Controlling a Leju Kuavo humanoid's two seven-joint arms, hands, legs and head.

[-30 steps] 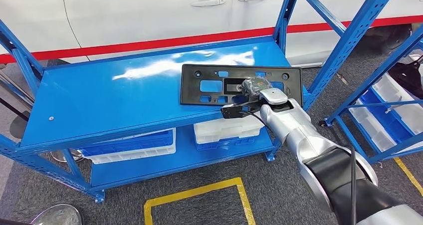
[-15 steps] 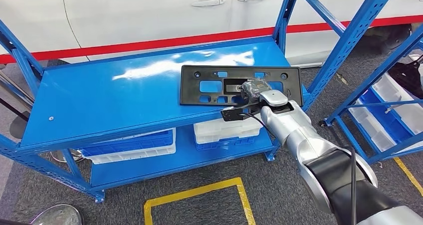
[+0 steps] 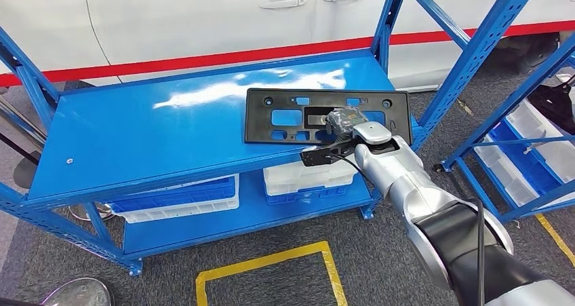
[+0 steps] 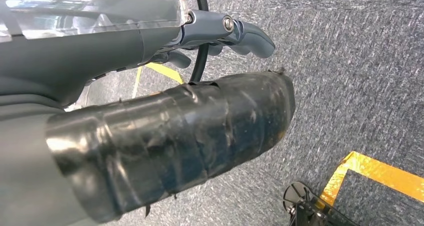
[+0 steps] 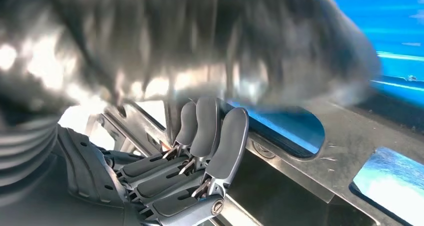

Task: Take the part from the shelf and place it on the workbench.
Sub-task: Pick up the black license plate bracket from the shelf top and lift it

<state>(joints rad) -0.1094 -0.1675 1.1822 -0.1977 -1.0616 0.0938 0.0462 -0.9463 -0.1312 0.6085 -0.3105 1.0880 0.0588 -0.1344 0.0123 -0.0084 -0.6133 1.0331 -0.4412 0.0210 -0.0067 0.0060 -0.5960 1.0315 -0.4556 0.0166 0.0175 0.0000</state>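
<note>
A white car [image 3: 203, 14] with a red stripe is seen along the frame's top; grey carpet [image 3: 380, 265] with yellow tape [image 3: 271, 260] is laid below.

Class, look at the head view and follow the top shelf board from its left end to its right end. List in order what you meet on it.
Small bolt head → bare blue shelf board → black plastic part → right hand, its fingers in front of the part.

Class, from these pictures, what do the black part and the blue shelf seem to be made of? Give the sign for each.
The black part looks like moulded plastic with a matte finish: thin, flat, with neat cut-outs and no glare. The blue shelf looks like painted sheet metal with a gloss finish: bright reflections lie across its top and its posts are perforated. Neither is certain from looks alone.
</note>
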